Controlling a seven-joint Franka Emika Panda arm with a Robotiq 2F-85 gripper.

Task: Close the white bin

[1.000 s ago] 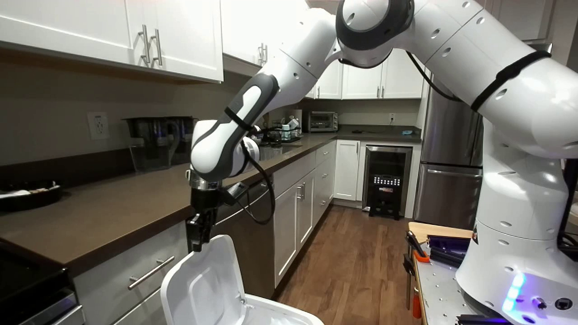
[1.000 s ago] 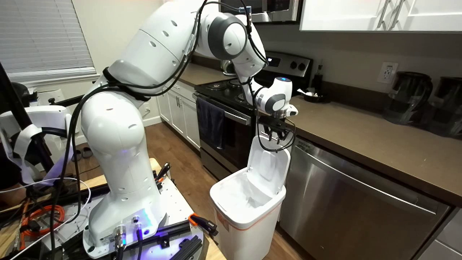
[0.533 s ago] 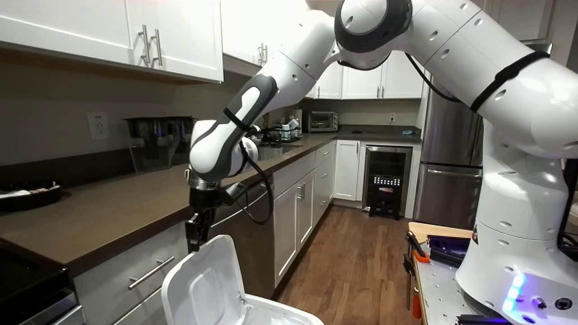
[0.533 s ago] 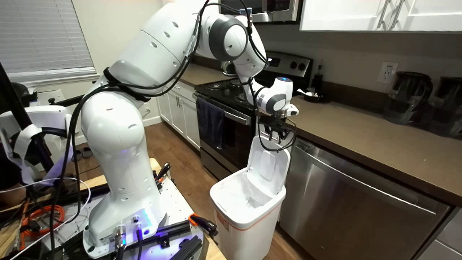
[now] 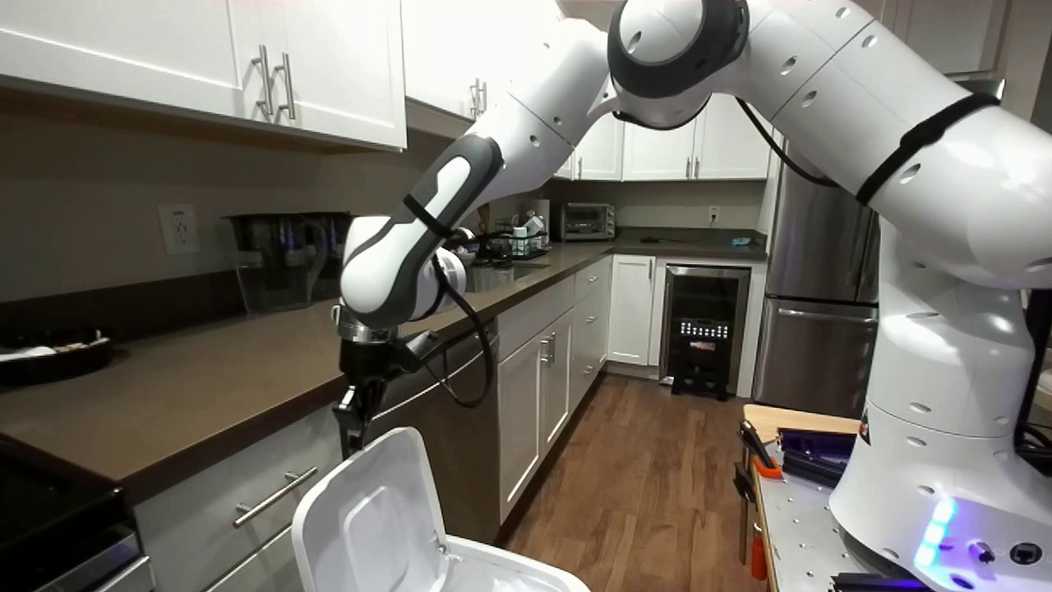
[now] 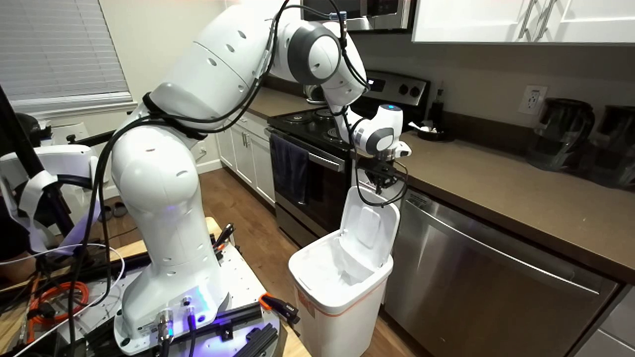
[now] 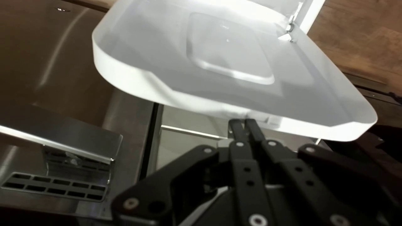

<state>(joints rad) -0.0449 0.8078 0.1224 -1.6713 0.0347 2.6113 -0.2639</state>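
The white bin (image 6: pixel 342 325) stands on the floor in front of the dishwasher, its lid (image 6: pixel 364 225) open and raised nearly upright. In an exterior view only the lid (image 5: pixel 374 526) and part of the bin's rim (image 5: pixel 514 563) show. In the wrist view the lid's inner face (image 7: pixel 226 50) fills the upper middle, and its hinge is at the top right. My gripper (image 7: pixel 244 121) is shut with nothing visible between its fingers. Its tips are at the lid's free edge, pointing down, in both exterior views (image 5: pixel 352 442) (image 6: pixel 379 188). I cannot tell if they touch the lid.
The counter (image 5: pixel 238 370) and a drawer handle (image 5: pixel 275 497) are close behind the gripper. The dishwasher (image 6: pixel 476 267) stands beside the bin, the stove (image 6: pixel 312 178) on its other side. The robot's table (image 6: pixel 292 342) is near the bin. A cable (image 6: pixel 364 201) loops beside the gripper.
The gripper's fingers were apart and have come together. The gripper has shifted slightly toward the counter side and stays at the lid's top edge. The lid looks almost unmoved.
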